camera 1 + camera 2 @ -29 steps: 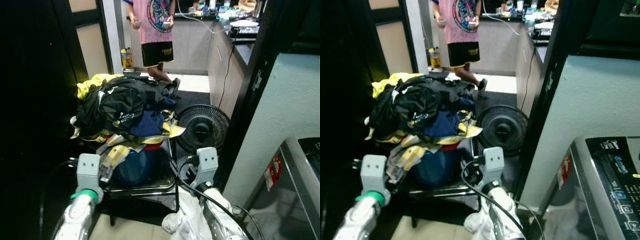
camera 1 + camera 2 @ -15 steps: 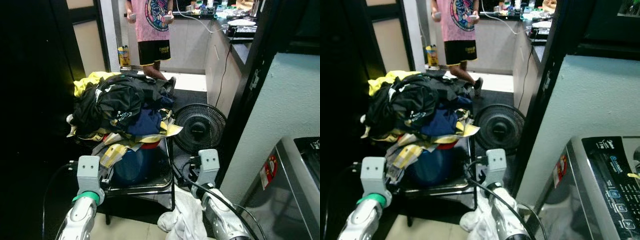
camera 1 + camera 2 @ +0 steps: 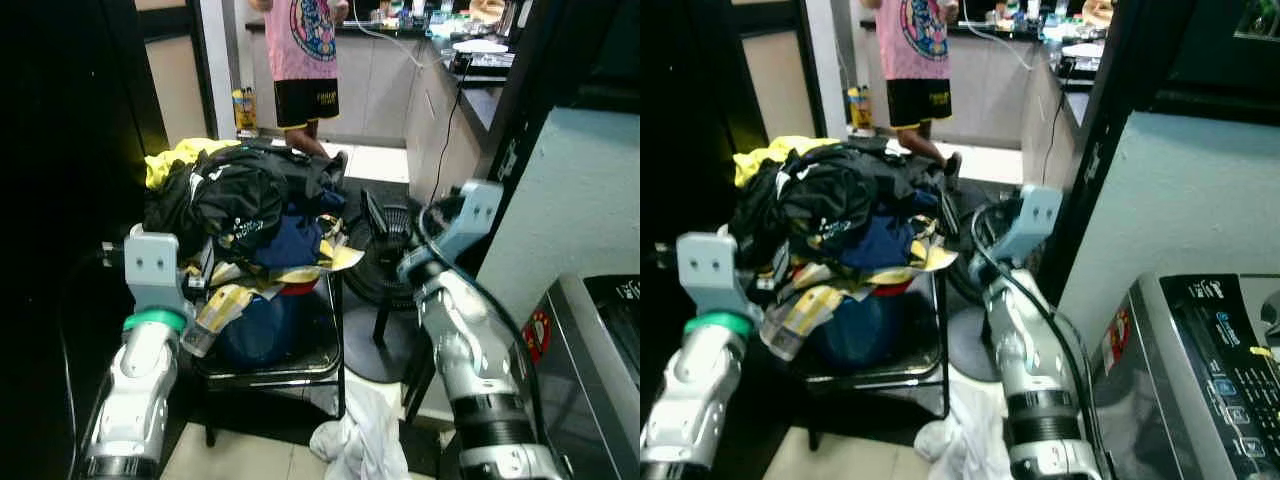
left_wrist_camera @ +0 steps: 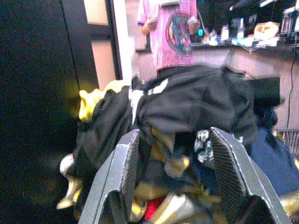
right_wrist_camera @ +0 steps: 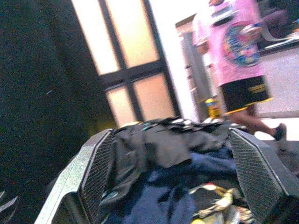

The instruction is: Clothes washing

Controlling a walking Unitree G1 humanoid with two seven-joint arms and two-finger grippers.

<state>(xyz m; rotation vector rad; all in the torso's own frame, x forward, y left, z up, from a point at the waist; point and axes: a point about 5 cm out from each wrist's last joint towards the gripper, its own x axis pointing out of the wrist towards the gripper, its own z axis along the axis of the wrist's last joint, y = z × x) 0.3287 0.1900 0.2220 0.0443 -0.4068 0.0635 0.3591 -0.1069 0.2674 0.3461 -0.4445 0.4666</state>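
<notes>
Both my left gripper [image 4: 170, 179] and right gripper [image 5: 175, 175] gape wide, empty — the clothes pile [image 3: 245, 215] sits centre-left. I'd close around the top black garment, not loose edges.

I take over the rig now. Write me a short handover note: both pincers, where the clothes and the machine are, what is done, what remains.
Left pincer: open, holding nothing, aimed at the heap of dark and yellow clothes.
Right pincer: open, holding nothing, raised beside the heap.
The heap lies on a blue tub standing on a black metal chair. White cloth lies on the floor. Grey washing machine stands at the right.
Done: nothing grasped yet.
Left: grasp clothes, load the machine.
</notes>
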